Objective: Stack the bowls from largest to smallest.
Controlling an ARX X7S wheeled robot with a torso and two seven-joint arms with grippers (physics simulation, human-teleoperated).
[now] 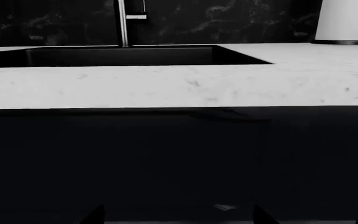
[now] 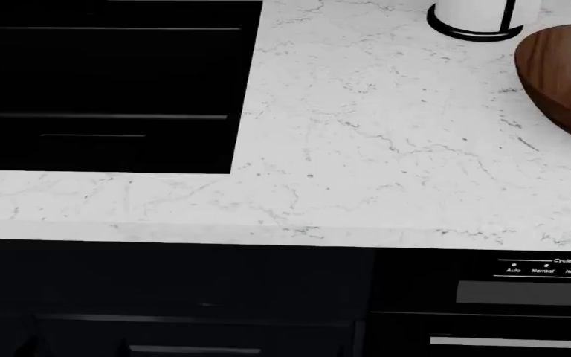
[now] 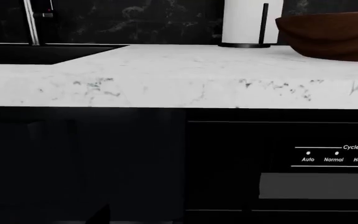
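The wide dark-brown wood-grain bowl [image 2: 568,78] sits on the white marble counter [image 2: 385,149] at the far right, cut off by the frame edge. It also shows in the right wrist view [image 3: 331,39]. The light-grey bowl and the red bowl are out of view. My left gripper [image 1: 179,218] hangs below the counter edge in front of the dark cabinets, its two dark fingertips [image 1: 97,215] wide apart and empty. My right gripper [image 3: 175,218] is also low, in front of the cabinet beside the dishwasher. Only one fingertip [image 3: 102,215] shows against the dark, set wide to the side.
A black sink [image 2: 102,82] is set into the counter at the left, with a faucet [image 1: 123,23] behind it. A white paper-towel roll on a black holder [image 2: 474,16] stands at the back, left of the brown bowl. A dishwasher panel [image 2: 549,269] is under the counter at the right.
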